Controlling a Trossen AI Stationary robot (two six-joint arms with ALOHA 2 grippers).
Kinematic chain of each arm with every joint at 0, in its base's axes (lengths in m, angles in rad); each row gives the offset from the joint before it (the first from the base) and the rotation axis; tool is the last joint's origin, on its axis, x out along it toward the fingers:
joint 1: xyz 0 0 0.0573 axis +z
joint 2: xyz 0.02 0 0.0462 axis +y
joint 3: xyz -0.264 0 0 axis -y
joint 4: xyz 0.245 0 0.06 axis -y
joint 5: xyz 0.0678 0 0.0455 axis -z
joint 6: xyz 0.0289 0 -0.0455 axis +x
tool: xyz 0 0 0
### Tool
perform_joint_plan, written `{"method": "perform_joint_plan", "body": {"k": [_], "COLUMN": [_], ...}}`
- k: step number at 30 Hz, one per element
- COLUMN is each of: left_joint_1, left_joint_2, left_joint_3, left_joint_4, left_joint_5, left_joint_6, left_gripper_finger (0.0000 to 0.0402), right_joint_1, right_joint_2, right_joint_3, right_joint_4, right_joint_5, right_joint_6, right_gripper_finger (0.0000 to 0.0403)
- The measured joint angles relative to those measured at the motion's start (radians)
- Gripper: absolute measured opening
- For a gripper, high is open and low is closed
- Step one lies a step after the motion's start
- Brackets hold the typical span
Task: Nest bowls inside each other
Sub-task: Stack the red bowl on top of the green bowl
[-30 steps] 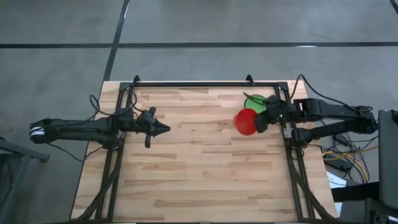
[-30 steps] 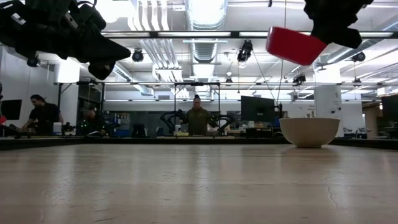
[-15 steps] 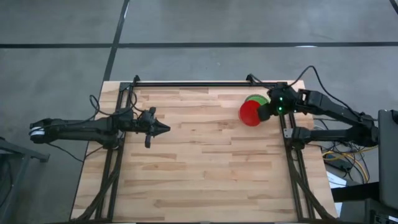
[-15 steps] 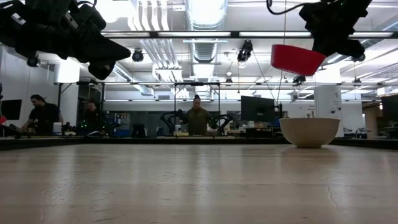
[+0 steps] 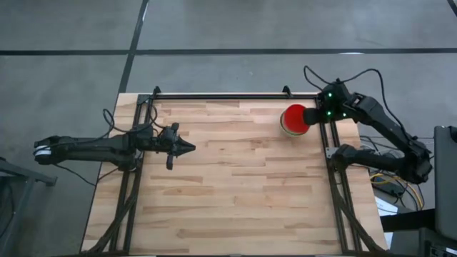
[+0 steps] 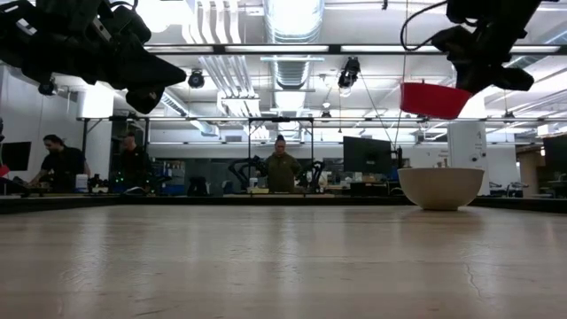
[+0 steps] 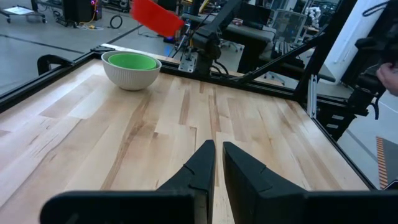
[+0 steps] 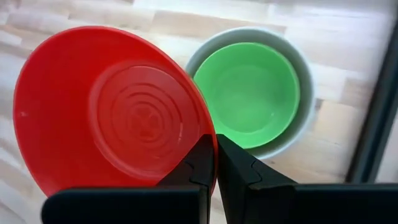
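A red bowl point(image 5: 293, 118) hangs in the air at the table's far right, with my right gripper point(image 5: 308, 116) shut on it. Right below it a pale grey-white bowl point(image 6: 440, 188) stands on its base on the wood, and a green bowl point(image 8: 252, 93) sits nested inside it. In the right wrist view the red bowl point(image 8: 112, 112) covers part of the grey-white bowl's rim point(image 8: 306, 74). My left gripper point(image 5: 191, 148) waits shut above the table's left half, pointing at the bowls point(image 7: 132, 68). My right gripper pinches the red bowl's rim point(image 8: 207, 135) on the side nearest the table's right edge, one finger inside the bowl and one outside. The fingers slant down from the right. The bowl hangs clear above the nested pair, mouth up and about level.
A black frame rail point(image 5: 332, 153) runs along the table's right side and another along the far edge point(image 5: 228, 96). Bare wood point(image 5: 235, 193) fills the middle and near part. People stand in the room beyond the table point(image 6: 282, 168).
My right gripper has swung toward the table's far edge and a little to the right, carrying the red bowl from beside the nested pair to above it. The wrist has rolled, and the bowl, tilted before, now hangs about level.
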Motion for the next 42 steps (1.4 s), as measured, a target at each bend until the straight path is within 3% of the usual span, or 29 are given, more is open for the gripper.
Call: {"method": "perform_joint_plan", "body": {"k": [9,26,42], "left_joint_1": [0.000,0.000,0.000], "left_joint_2": [0.000,0.000,0.000], "left_joint_3": [0.000,0.000,0.000], "left_joint_4": [0.000,0.000,0.000], "left_joint_5": [0.000,0.000,0.000], "left_joint_6": [0.000,0.000,0.000], "left_gripper_finger": [0.0035,0.0035,0.0035], "right_joint_1": [-0.164,-0.344,-0.355], "right_joint_2": [0.094,0.337,0.357], "right_joint_3": [0.000,0.000,-0.018], "right_joint_4": [-0.026,0.037,0.045], "right_joint_5": [-0.056,-0.080,-0.079], "right_joint_6": [-0.059,-0.151,-0.163], "right_gripper_finger": [0.0011,0.0011,0.0011]}}
